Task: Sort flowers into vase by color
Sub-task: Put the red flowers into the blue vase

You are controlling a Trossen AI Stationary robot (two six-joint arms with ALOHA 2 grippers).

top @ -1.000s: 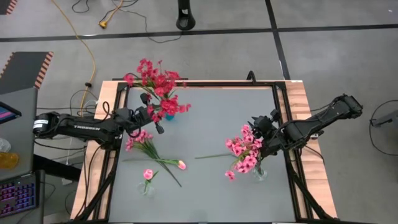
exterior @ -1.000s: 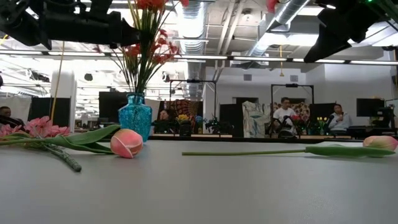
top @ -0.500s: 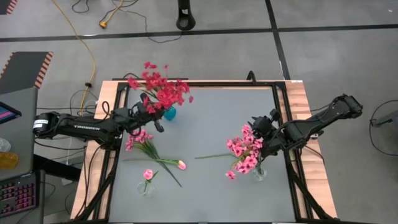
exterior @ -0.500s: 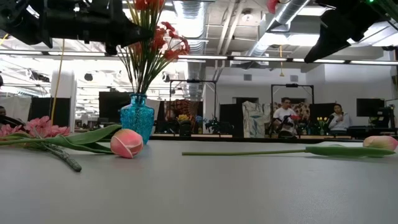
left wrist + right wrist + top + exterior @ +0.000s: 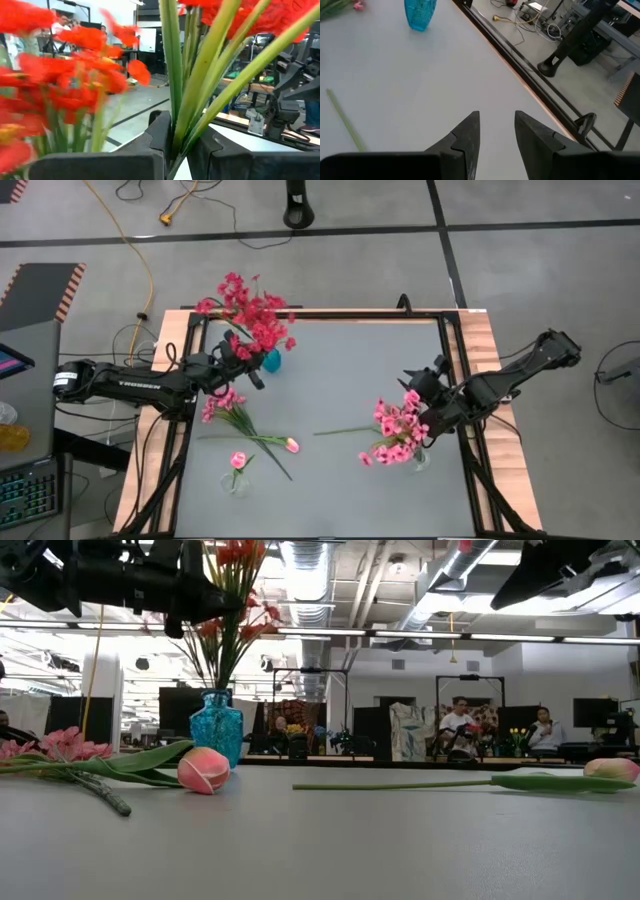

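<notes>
A bunch of red flowers (image 5: 250,315) stands with its stems in a blue vase (image 5: 272,363) at the table's far left. My left gripper (image 5: 256,360) is shut on those stems above the vase mouth (image 5: 217,692). A bunch of pink flowers (image 5: 398,430) stands in a clear vase (image 5: 418,461) at the near right. My right gripper (image 5: 496,120) hovers open just above and beyond that bunch (image 5: 414,378), with nothing between its fingers. My left gripper pinches several green stems (image 5: 182,115) of the red flowers between its two fingers, below the blooms. The fingers come about level from the table's left and lie across the stems. The stems stand nearly upright with their lower ends in the blue vase (image 5: 217,725).
A pink sprig (image 5: 225,406) and a pale tulip bud (image 5: 291,445) on a long stem lie at the near left, beside a small clear vase (image 5: 237,476) with one pink flower. Another long green stem (image 5: 345,430) lies at mid-table. People sit in the room behind.
My left gripper has rolled about its own axis while staying in place, and the red bunch has swung about in the blue vase and now stands more upright. My right gripper has risen a little above the pink bunch.
</notes>
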